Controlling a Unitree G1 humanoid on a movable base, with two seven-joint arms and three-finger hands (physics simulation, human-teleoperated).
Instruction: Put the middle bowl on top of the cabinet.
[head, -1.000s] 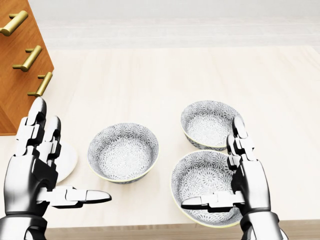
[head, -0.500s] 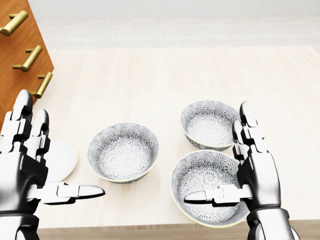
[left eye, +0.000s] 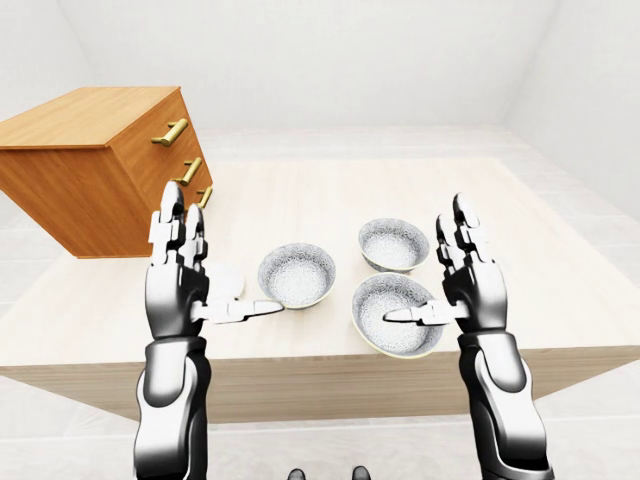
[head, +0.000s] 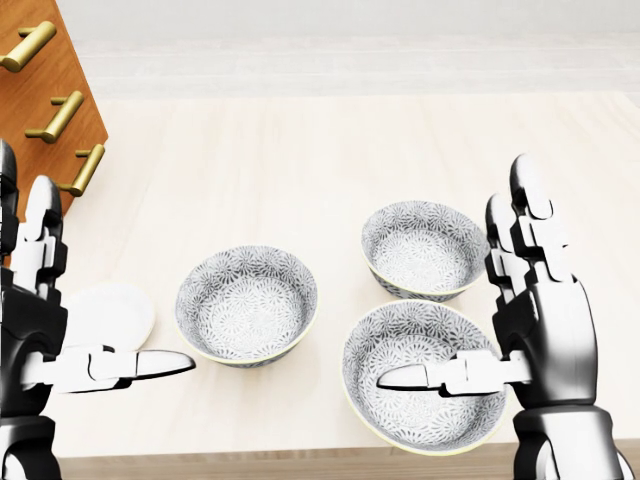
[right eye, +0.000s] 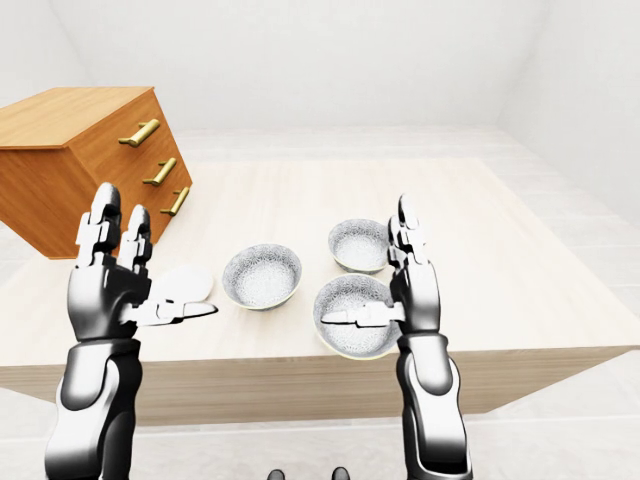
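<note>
Three grey floral-patterned bowls lie in a triangle on the pale wooden table (head: 300, 170), in the lower middle of the head view. None sits plainly midway in a row, so which is the middle one cannot be told.

The left bowl (head: 247, 303) sits just right of the left hand (head: 35, 330). That hand is spread wide and holds nothing, with its fingers upright and its thumb pointing across at the bowl's lower rim, short of it.

The upper right bowl (head: 420, 248) and the lower right bowl (head: 420, 375) lie close together beside the right hand (head: 540, 330). This hand is likewise spread and empty, and its thumb crosses over the lower right bowl.

A small white plate (head: 105, 318) lies between the left hand and the left bowl. The wooden cabinet (left eye: 90, 170), with brass handles (head: 62, 115), stands at the upper left, well apart from the bowls.
</note>
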